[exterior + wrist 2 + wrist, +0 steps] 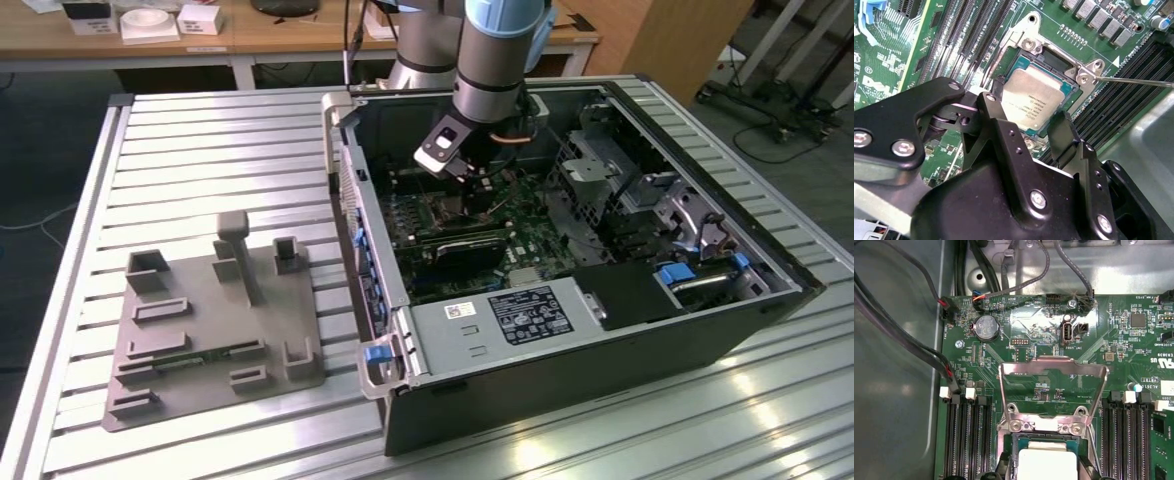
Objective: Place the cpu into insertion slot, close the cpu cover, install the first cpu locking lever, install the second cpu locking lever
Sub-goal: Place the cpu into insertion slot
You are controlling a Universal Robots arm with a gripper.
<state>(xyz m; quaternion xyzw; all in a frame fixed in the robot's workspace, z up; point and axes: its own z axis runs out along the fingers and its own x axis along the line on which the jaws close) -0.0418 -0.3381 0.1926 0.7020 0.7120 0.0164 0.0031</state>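
One open hand (1026,112) over the cpu (1031,97), inside a computer case (574,370).
In the second wrist view the two fingers (991,107) stand apart, one just beside each side of the cpu, and they seem to grip nothing. The cpu lies flat in the insertion slot (1051,61). Behind it, in the first wrist view, the cpu cover (1054,365) stands raised. In the exterior view the case sits right of centre on the table (200,140).

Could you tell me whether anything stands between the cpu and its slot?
Nothing visible does: the cover stands open, clear of the slot, and the cpu lies right at it.
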